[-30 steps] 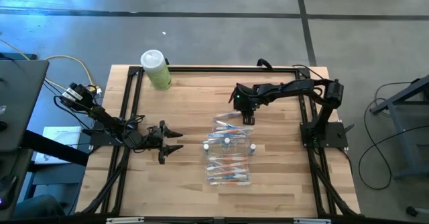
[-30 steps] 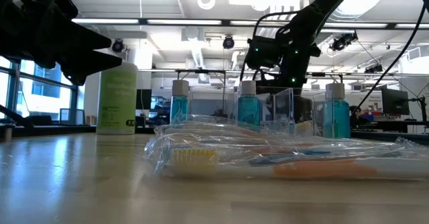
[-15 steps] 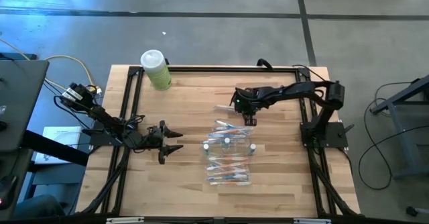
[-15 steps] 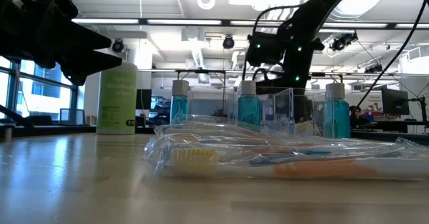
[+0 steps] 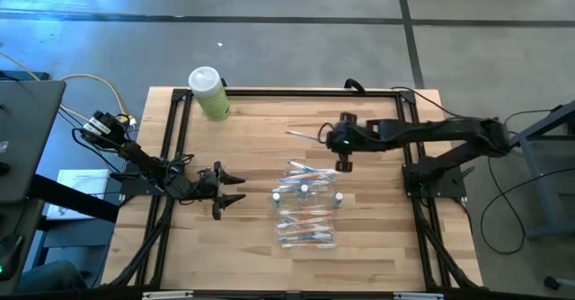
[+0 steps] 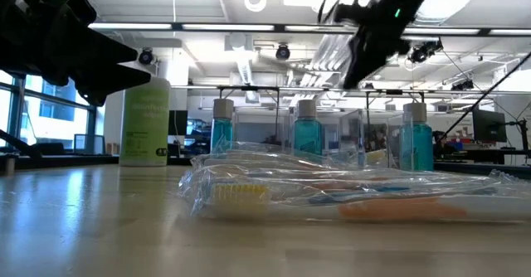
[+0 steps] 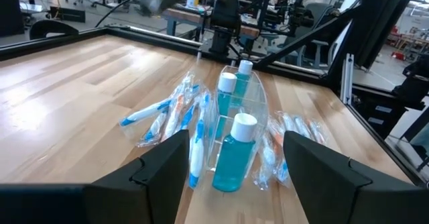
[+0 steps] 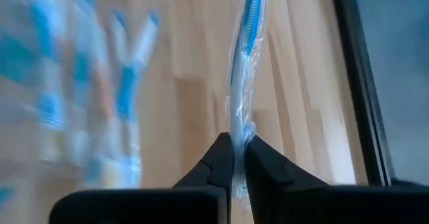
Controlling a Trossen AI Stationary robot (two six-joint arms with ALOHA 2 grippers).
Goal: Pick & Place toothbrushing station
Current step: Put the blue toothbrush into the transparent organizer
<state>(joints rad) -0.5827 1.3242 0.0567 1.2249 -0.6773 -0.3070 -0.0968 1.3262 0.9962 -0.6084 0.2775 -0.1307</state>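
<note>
Blue-marked and sealed in clear film, a wrapped toothbrush was pinched in the right tool, whose fingers were closed on the wrapper's end. From above we saw this toothbrush as a thin pale sliver lying roughly crosswise to the table, reaching from the right tool toward the left side, above the wooden table.

Near the table's middle we saw the clear plastic holder with three small white-capped tubes of blue liquid standing upright in it. Around it lay a heap of wrapped toothbrushes with blue and orange marks, mostly lying crosswise to the table.

We saw the left tool waiting just left of the heap, its fingers spread wide apart and holding nothing.

At the far left corner stood a pale green bottle with a white cap; its dark label was too small for us to read.
</note>
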